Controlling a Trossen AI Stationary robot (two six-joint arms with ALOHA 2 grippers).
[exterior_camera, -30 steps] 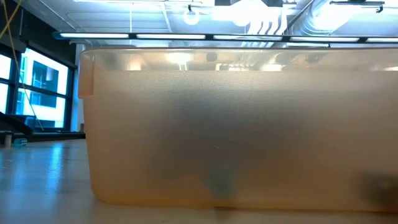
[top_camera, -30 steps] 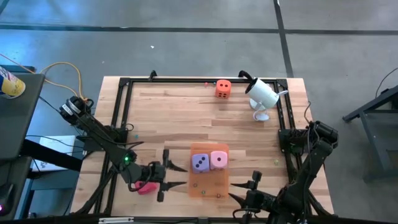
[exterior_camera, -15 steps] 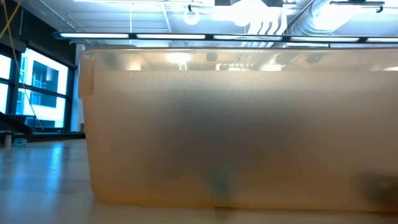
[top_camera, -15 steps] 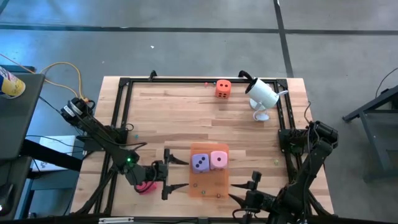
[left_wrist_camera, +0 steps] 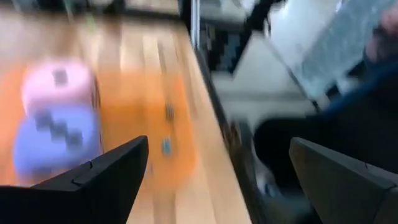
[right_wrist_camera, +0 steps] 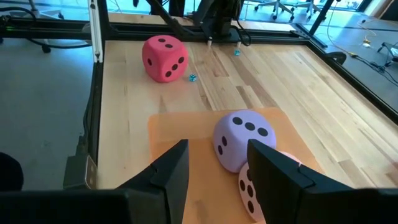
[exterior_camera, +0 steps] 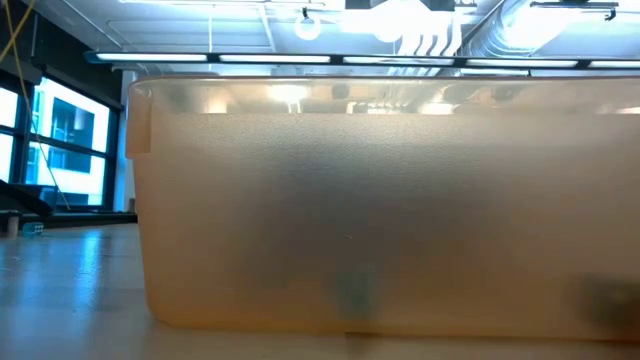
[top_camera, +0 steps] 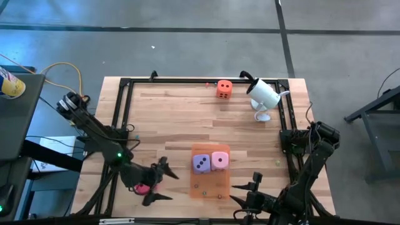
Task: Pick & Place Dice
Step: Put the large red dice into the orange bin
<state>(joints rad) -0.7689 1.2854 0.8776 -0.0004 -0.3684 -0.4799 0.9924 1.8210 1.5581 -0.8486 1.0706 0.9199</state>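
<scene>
Looking down from the overhead camera, your left gripper [top_camera: 157,182] sits at about 7 o'clock on the table [top_camera: 169,119], fingers spread wide apart with nothing between them. The red die [top_camera: 144,187] lies on the wood just behind those fingers, tucked under the wrist on its 8 o'clock side — close by but not in the grip. In the right wrist view the red die [right_wrist_camera: 164,58] is a soft rounded cube resting flat on the planks, two pips up top and three on the side facing that camera. It's a cube, so no long axis to speak of.

Next over, the translucent orange bin holds the purple die [top_camera: 200,164] and the pink die [top_camera: 219,161] side by side and touching, purple at the 9 o'clock side of pink. Purple shows three pips on top.

Your right gripper [top_camera: 244,190] waits at roughly 5 o'clock, just off the bin's edge, fingers partly apart and holding nothing.

The orange die [top_camera: 224,89] sits alone up at 12 o'clock, well away from both grippers — the white camera [top_camera: 263,94] is just at its 3 o'clock.
</scene>
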